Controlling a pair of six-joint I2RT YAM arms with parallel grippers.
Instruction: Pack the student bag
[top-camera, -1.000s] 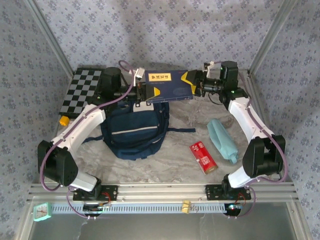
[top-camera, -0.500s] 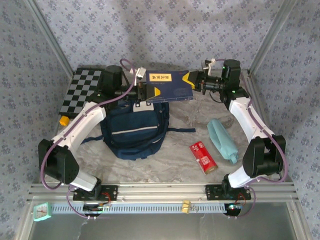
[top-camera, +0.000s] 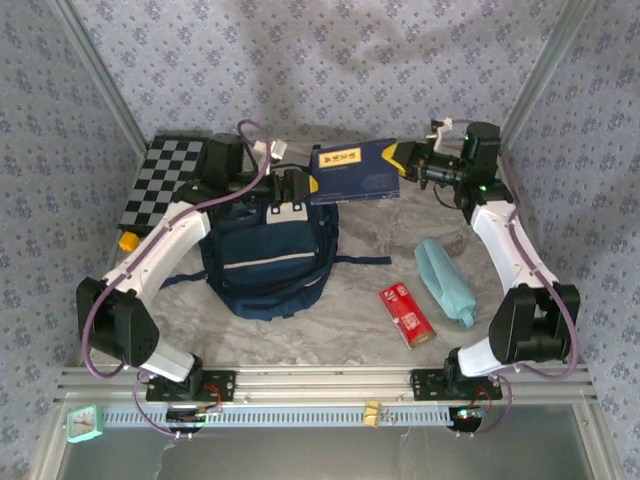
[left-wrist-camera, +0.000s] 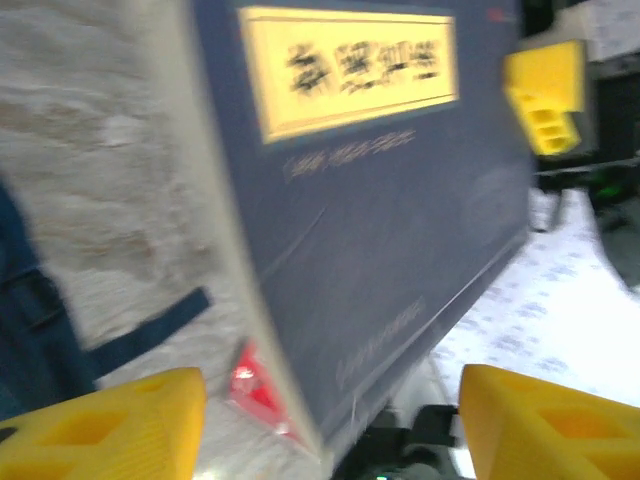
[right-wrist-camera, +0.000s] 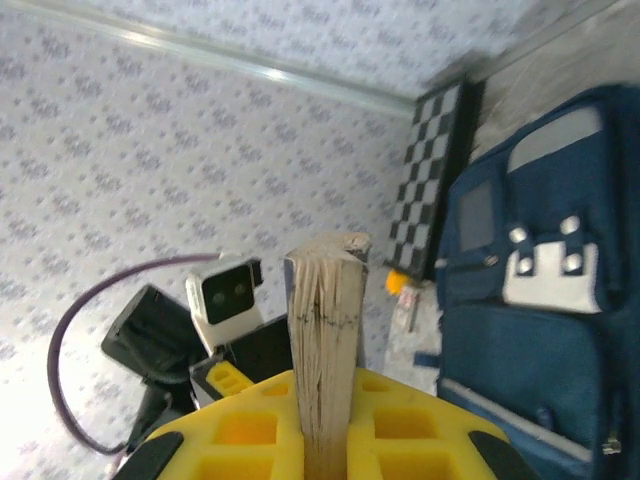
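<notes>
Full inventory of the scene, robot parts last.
navy blue fabric backpack: 1, navy, centre-left
navy blue book with yellow label: 1, navy, beyond backpack's top
black-and-white checkerboard: 1, black and white, far-left corner
teal soft pouch: 1, teal, right of backpack
red flat packet: 1, red, beside pouch
small yellow object: 1, yellow, at checkerboard's near corner
small teal object: 1, teal, near-left corner
left arm: 1, white, jaws open beside book
right arm: 1, white, jaws shut on book
</notes>
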